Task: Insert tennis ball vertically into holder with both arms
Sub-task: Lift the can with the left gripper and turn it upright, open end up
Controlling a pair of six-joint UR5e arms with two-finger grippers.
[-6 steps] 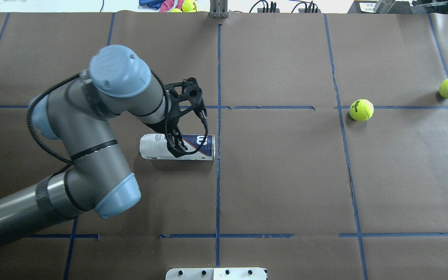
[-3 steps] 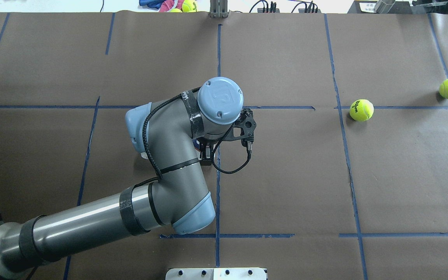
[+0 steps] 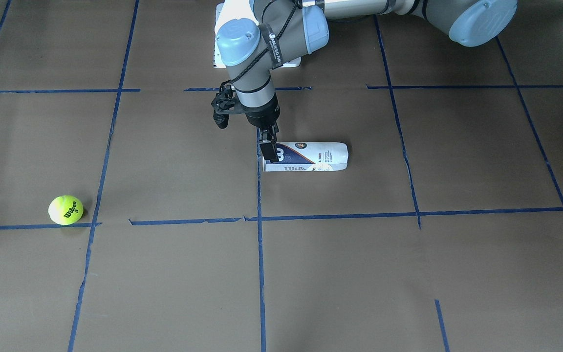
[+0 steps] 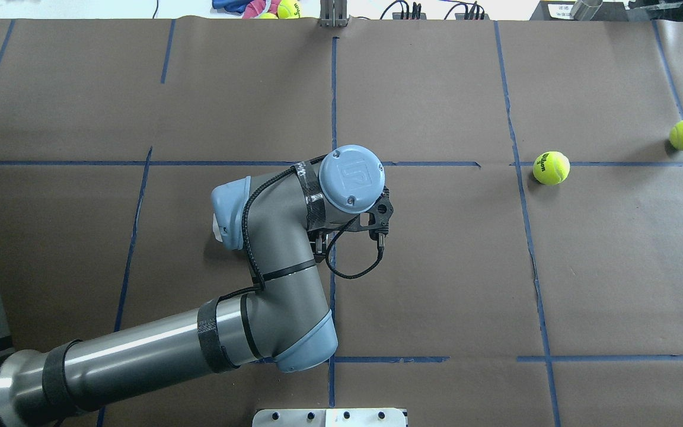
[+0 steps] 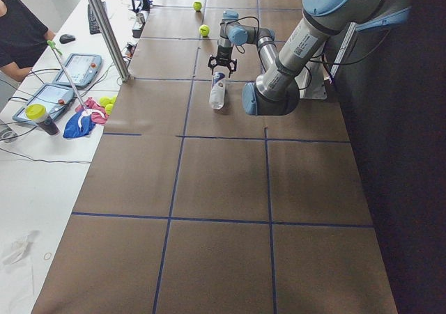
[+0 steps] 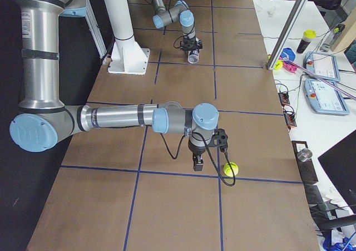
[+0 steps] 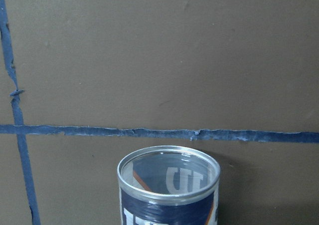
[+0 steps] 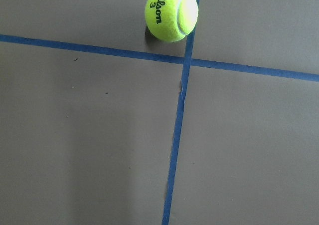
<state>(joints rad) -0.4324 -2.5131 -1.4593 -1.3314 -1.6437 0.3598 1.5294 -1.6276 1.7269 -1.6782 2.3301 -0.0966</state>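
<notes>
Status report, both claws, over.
Left claw at open end of holder, open, not gripping. Holder lying on its side. Right claw beside tennis ball, untouched. No obstruction seen.

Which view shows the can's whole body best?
Exterior front-facing: the can lies on its side, nearly full length visible. Overhead: left arm covers most of it. Side views: small. Left wrist: only its open rim.

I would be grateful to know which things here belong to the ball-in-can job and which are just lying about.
Job: can, lying on its side; ball near the right arm; left arm at the can's mouth.
Lying about: second ball; side-table tablets, cloth, bottle.
</notes>
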